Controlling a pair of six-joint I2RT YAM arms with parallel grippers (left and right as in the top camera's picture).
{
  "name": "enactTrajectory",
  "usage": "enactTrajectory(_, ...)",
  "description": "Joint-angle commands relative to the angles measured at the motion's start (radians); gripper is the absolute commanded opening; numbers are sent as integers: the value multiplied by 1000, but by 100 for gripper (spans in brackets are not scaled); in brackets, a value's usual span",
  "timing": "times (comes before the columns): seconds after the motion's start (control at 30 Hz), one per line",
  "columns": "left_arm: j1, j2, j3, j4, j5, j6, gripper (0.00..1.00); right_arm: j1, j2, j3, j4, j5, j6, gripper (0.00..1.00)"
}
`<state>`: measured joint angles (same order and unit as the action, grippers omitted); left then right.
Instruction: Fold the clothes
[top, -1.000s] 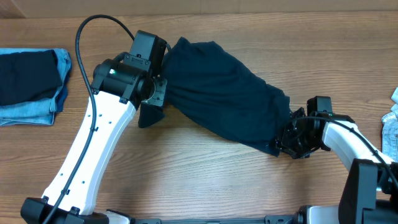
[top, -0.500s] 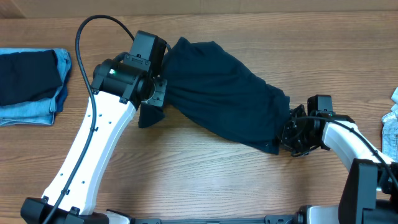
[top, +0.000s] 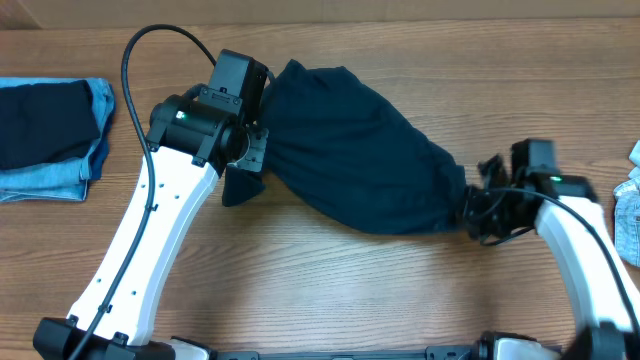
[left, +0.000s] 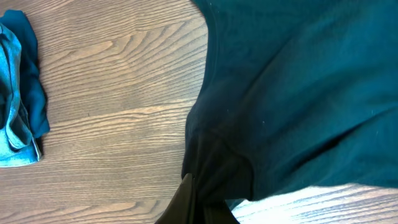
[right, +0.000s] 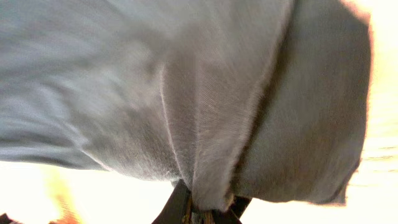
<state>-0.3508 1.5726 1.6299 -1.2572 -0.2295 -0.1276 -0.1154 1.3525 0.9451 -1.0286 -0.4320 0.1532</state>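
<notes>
- Your right gripper (top: 478, 212) is clamped tight on the near-right corner of the navy shirt (top: 355, 155).
- Your left gripper (top: 256, 148) is pinched shut on its left edge.
- The shirt's bunched between them mid-table (top: 330, 290). I'd draw both hands apart evenly to flatten it first.
- The folded denim stack (top: 50, 140) far left and the pale denim piece (top: 630, 195) at the right edge sit well apart, so nothing's blocking you.

Wooden desk (top: 330, 290) seen from above, dark navy shirt (top: 350, 150) laid bunched across its middle, folded light blue denim (top: 60, 175) set at the left edge, topped by a dark navy piece (top: 45, 120), pale denim piece (top: 630, 210) cut off at the right edge.
</notes>
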Motion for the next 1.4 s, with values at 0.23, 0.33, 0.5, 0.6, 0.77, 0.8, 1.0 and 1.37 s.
enactTrajectory(0.23,5,-4,29,-3,-53,23,4,2,-129,225,-99,295,100,4)
enactTrajectory(0.33,11,-4,29,-11,-80,23,4,0,-113,225,-79,341,122,4)
enactTrajectory(0.5,63,-4,29,-19,-99,-5,4,-3,-52,225,-58,334,121,5)
enactTrajectory(0.6,104,-4,29,-15,-72,-7,4,-4,0,225,-57,253,108,4)
enactTrajectory(0.77,135,-4,29,-20,-60,5,4,-5,72,225,-22,199,106,4)
enactTrajectory(0.8,135,-4,29,-18,-58,5,4,-5,88,225,-13,198,106,4)
enactTrajectory(1.0,134,-4,29,-16,-58,4,4,-5,208,225,37,198,106,5)
enactTrajectory(1.37,134,-4,29,-11,-31,4,4,-5,323,228,128,198,102,51)
